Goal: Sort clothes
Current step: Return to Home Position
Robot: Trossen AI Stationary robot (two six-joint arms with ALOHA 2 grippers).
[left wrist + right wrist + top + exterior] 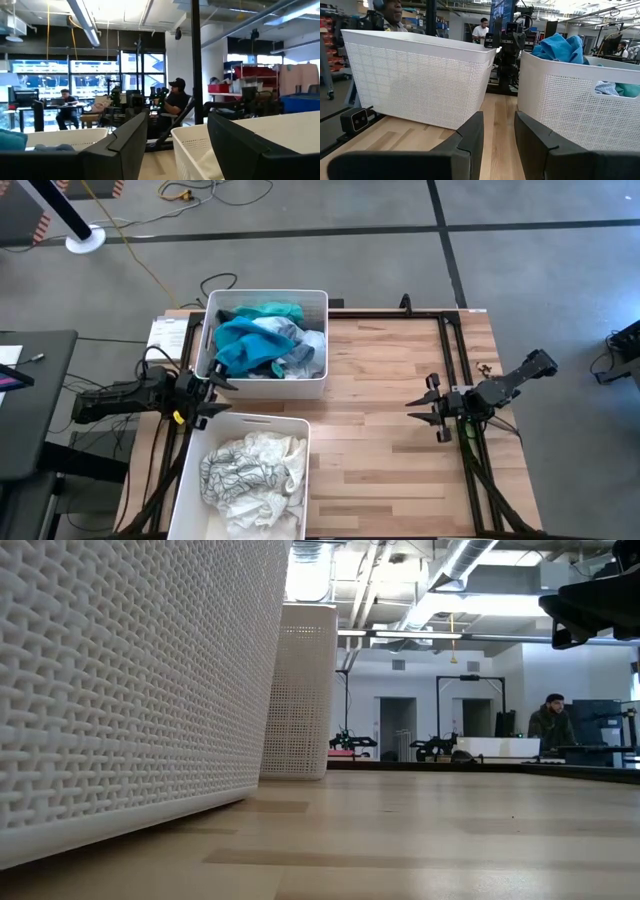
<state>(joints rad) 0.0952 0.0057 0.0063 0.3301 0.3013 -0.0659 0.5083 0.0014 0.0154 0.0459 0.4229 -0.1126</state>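
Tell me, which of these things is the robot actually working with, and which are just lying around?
Job: blue and teal clothes; white clothes; upper bin; lower bin.
Lying about: papers at the table's edge; yellow cable on the floor.

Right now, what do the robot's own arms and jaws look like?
Both arms are matt black, built of chunky jointed segments. The left gripper has a small yellow mark just behind it, and a black cable loops up beside that arm. The right gripper is the same dark build. Each ends in two dark, wedge-shaped jaws with flat inner faces.
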